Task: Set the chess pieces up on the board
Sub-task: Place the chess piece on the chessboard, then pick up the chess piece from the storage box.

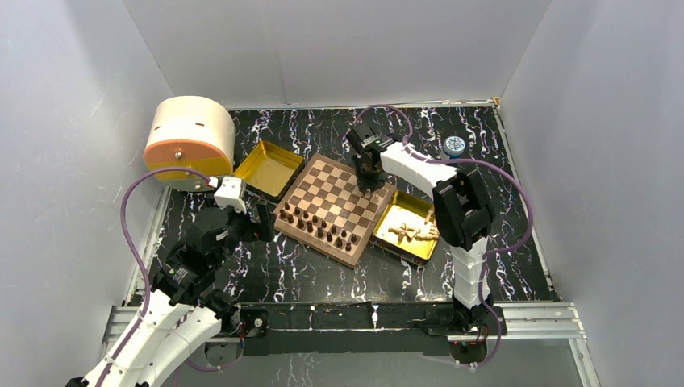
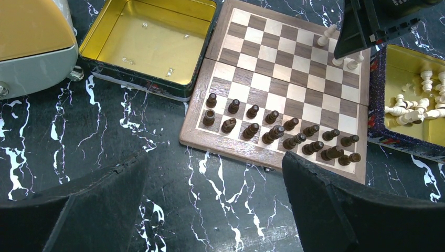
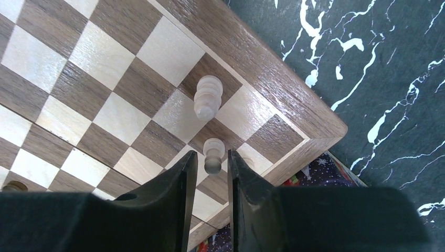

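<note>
Jaws, right: narrowed to a slim gap astride a light pawn (image 3: 212,156) that stands on the board; whether they press on it cannot be told.
Jaws, left: spread wide, grasping nothing, hanging over bare desk toward the near-left corner, just short of the board.
Board (image 1: 339,189): mid-desk, turned slantwise to the edges.
Dark set (image 2: 273,134): two upright rows along the board side that faces the near-left corner; judged complete.
Light set, placed: the pawn, and a taller piece (image 3: 208,97) and another piece just beside it, at the board corner nearest the right edge of the desk.
Light set, unplaced: loose pieces (image 2: 414,107) lying jumbled in a gold tray (image 1: 403,208) between the board and the right edge.
Second gold tray (image 2: 152,42): toward the far-left corner, holding no chessmen.
Progress: judged just past halfway. The dark side is done and the light side barely begun, with most light pieces yet to be carried over and stood.
</note>
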Available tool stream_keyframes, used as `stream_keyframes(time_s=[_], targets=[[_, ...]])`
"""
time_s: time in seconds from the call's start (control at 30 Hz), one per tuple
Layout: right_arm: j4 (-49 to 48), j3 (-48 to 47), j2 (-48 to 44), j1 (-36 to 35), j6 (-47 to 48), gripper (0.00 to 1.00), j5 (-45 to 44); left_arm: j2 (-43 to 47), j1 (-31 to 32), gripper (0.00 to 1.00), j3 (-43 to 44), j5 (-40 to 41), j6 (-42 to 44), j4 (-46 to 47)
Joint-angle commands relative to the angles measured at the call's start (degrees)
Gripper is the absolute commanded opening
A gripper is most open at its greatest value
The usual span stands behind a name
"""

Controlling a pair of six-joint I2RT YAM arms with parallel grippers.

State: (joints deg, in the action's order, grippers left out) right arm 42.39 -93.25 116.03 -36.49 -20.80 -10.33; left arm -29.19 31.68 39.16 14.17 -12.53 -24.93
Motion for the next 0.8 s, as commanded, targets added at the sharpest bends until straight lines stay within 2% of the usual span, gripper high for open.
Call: stream_keyframes(time_s=[0.0, 0.4, 0.53, 0.77], targets=[[0.45, -3.74, -0.98, 0.21, -0.30, 0.38, -0.38, 0.29, 0.22, 0.95, -0.05, 1.16, 0.58, 0.01], [2.83, -4.04, -6.95, 0.25, -1.33, 0.42, -1.07, -0.16, 0.22, 0.95, -0.06, 0.87, 0.58, 0.03], [2.42, 0.64, -11.40, 0.20, -1.92, 0.38, -1.67, 0.19, 0.22, 0.95, -0.19, 1.24, 0.57, 0.03], [2.72, 10.94, -20.53, 0.20, -3.32, 0.38, -4.43, -0.01, 0.22, 0.95, -0.06, 1.12, 0.58, 0.05]])
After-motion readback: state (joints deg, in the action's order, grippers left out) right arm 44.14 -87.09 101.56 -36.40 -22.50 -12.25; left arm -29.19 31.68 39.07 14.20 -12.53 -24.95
